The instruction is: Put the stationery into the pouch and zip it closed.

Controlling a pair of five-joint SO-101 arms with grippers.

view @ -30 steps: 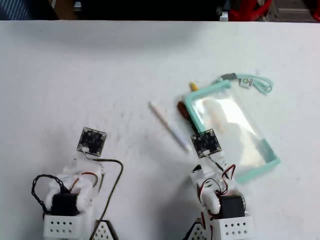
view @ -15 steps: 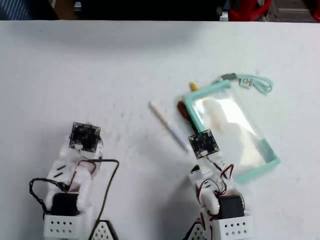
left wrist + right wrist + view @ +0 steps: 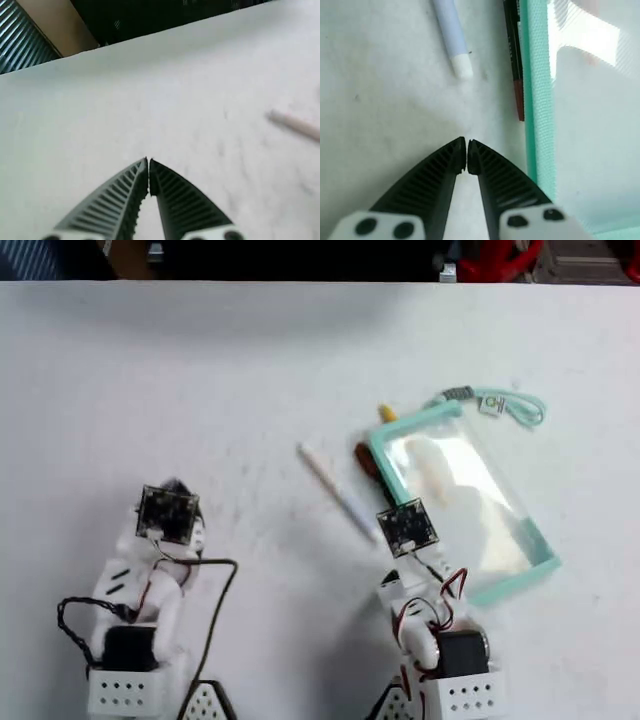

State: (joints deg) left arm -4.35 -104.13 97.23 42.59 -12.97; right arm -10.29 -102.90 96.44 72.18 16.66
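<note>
White laminate table (image 3: 200,370) carried everything, and the change sat at the lower left of the high view: across the last second the left arm had unfolded and swung its wrist a little further left and up the frame, over bare surface. The left gripper (image 3: 148,172) had its ribbed black fingers pressed tip to tip, holding nothing. To my eye that was only an opening stir, since no item had yet been lifted. Toward the centre lay a slim white pen with a pale blue barrel (image 3: 338,493), slanted, well apart from that arm. Just right of it, the right gripper (image 3: 466,156) had edged slightly toward the pen and then settled; its fingers were likewise drawn together and empty, poised above the table near the pen's white end. A dark brown pen (image 3: 514,65) lay alongside the mint edge of the pouch, outside it. The clear plastic pouch with mint-green trim (image 3: 415,420) lay flat at centre right; through the glare I made out nothing inside it. A yellow tip (image 3: 387,413) showed at its upper corner, whether in or under I could not tell. A mint wrist strap (image 3: 510,405) trailed off to the upper right.
</note>
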